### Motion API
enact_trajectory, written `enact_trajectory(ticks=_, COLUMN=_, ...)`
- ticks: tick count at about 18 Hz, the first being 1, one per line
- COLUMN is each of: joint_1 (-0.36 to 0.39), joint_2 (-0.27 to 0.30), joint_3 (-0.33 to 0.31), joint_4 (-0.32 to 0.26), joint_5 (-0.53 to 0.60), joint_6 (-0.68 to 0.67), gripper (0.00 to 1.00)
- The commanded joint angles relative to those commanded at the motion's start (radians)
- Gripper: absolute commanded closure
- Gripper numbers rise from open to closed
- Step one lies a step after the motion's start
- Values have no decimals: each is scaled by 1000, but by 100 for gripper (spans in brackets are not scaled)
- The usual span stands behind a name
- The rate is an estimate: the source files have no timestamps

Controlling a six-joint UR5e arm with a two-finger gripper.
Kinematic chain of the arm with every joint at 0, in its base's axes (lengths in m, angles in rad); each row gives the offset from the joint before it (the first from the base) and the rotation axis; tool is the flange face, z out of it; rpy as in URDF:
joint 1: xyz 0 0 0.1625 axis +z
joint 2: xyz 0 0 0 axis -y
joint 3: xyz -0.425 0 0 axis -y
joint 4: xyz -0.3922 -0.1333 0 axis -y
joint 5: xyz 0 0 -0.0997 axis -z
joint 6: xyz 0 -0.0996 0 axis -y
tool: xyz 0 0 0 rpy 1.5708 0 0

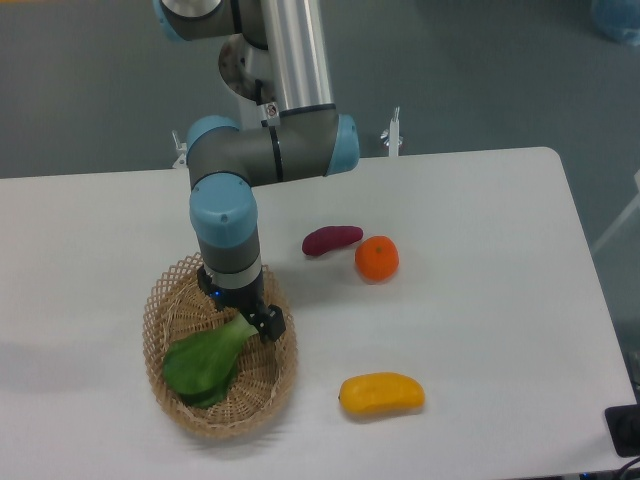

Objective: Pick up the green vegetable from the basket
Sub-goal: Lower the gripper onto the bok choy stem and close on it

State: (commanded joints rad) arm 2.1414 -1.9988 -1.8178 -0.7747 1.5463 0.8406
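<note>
Gripper [243, 316] position: lowered into the basket [165, 300], directly over the pale stem end of the green vegetable [205, 361]. One dark finger shows on the right of the stem; the other is hidden behind the wrist and the stem itself. The fingers have not closed on the stem; they are still open.

Green vegetable position: lying flat inside the basket, leaves toward the near-left corner of the bench [480, 200], stem pointing up and right under the gripper. The basket sits in the near-left part of the bench.

Other items on the bench: a purple vegetable [331, 239] and an orange [377, 258] near the middle, touching or nearly so; a yellow fruit [381, 393] toward the near edge, right of the basket.

Probable faults from this point:
- Slip. The grasp would sit at the very end of the stem. The broad leaves hang well away from that point, so the vegetable may pivot or slide out when lifted.
- Basket drag. The fingers are close to the woven wall on the right side. A fingertip catching the wicker would tilt or shift the basket.
- Crush. The stem looks soft; excess closing force may bruise it.
</note>
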Motion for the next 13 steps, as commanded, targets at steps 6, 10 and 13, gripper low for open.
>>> enact_trajectory(ticks=6, joint_1=0, joint_2=-3, joint_3=3, joint_4=2, joint_5=15, joint_6=2, gripper=9)
enact_trajectory(ticks=10, joint_1=0, joint_2=2, joint_3=8, joint_4=3, joint_5=14, joint_6=8, gripper=50)
enact_trajectory(ticks=13, joint_1=0, joint_2=5, joint_3=12, joint_4=-3, joint_5=15, joint_6=12, gripper=68)
